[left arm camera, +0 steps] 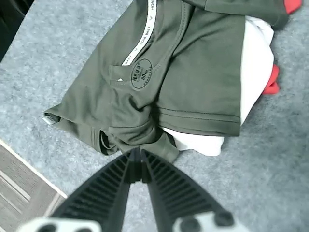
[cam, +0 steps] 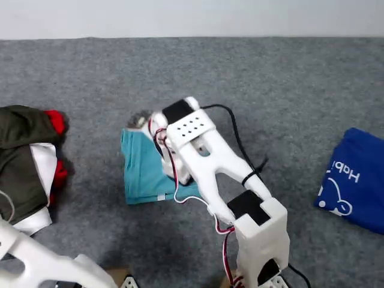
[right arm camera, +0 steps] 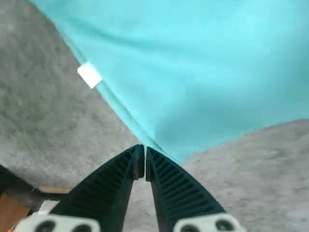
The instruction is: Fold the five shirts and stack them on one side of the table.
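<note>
In the middle of the high view the teal shirt [cam: 141, 171] lies folded on the grey counter [cam: 282, 78]. The right pincer [right arm camera: 144, 153] is pressed together, its tips right at the shirt's edge, not far from a white tag [right arm camera: 90, 75]. At the left edge sits a pile: an olive shirt [left arm camera: 193, 72] over a white shirt [left arm camera: 258, 63] and a red shirt [left arm camera: 274, 82]. The left pincer [left arm camera: 137, 162] is pressed together too, tips at the olive hem. A blue shirt [cam: 357, 177] lies at the right edge.

Worktop [cam: 270, 78] — covered in grey felt-like fabric across the high view. A white wall [cam: 192, 18] borders it at 12 o'clock. A wood-grain surface [left arm camera: 19, 193] lies beyond the worktop's edge.
</note>
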